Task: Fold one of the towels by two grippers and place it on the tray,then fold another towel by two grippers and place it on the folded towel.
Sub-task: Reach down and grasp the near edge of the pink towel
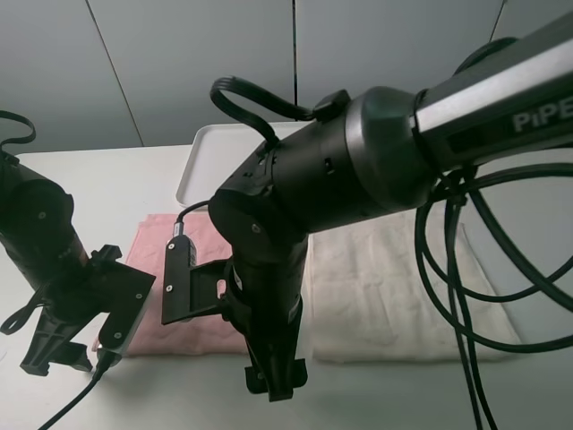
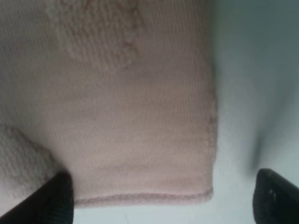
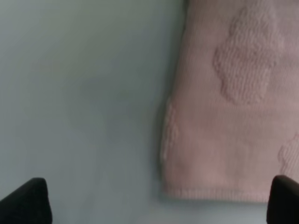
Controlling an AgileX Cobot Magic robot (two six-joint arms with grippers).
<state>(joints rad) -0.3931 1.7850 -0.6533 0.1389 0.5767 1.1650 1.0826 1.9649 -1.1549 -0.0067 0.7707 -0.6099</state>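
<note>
The pale pink towel (image 1: 166, 246) lies flat on the white table, left of the cream-white towel (image 1: 385, 287). The white tray (image 1: 204, 154) sits behind them, with nothing visible on the part of it that shows. My left gripper (image 1: 76, 354) hangs open over the pink towel's near left corner. In the left wrist view that gripper (image 2: 163, 200) straddles the towel corner (image 2: 140, 140). My right gripper (image 1: 276, 376) reaches across to the pink towel's near right corner. It is open (image 3: 154, 200), with the towel corner (image 3: 224, 130) towards one fingertip. Neither gripper holds anything.
The bulky right arm (image 1: 358, 170) hides the middle of the pink towel and part of the tray. Black cables (image 1: 466, 269) loop over the cream-white towel at the right. A grey wall stands behind the table.
</note>
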